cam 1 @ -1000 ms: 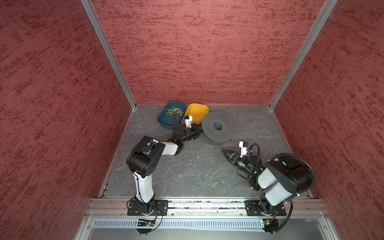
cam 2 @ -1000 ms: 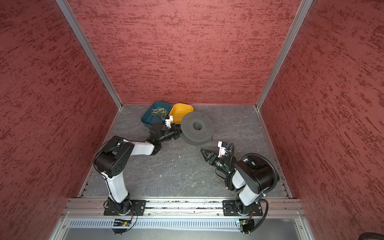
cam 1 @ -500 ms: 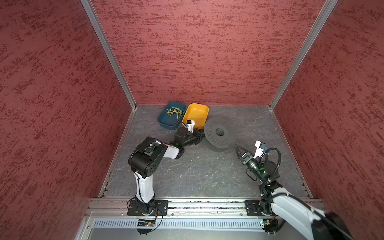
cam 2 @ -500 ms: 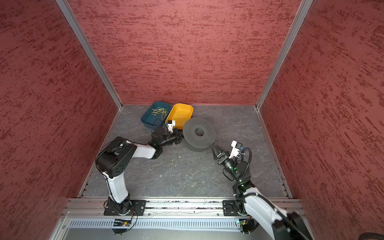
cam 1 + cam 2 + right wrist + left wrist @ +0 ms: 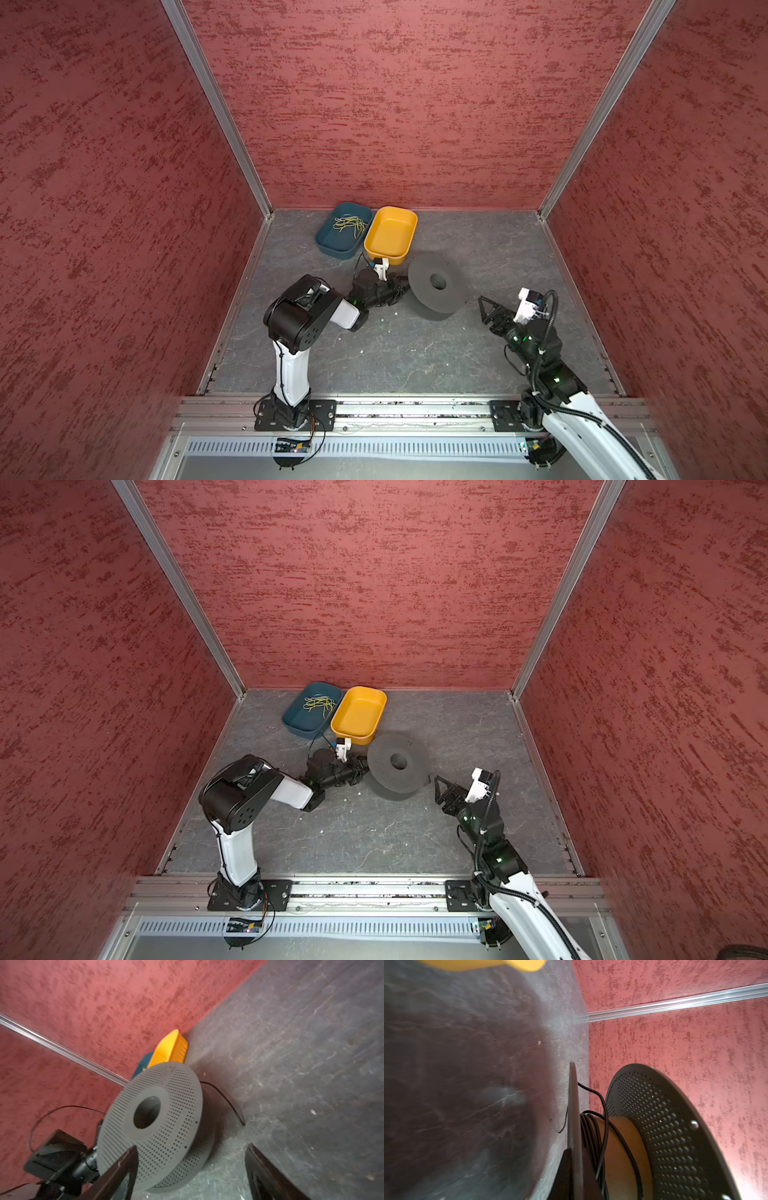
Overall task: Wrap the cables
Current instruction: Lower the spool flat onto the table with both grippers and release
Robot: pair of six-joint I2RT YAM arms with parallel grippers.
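Beside the spool (image 5: 176,1115), clamped by my left fingers (image 5: 563,1176), my right fingers (image 5: 264,1174) gape empty; the limp, light cable (image 5: 227,1101) looks best pinched near its loose tail.

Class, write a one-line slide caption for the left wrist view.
Left hand shut on one spool flange; black cable loosely wound round the brown core.

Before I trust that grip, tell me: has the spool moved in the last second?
Yes. In both top views the spool has shifted forward: it sat level beside the yellow tray, now it lies nearly clear of the tray's front edge.
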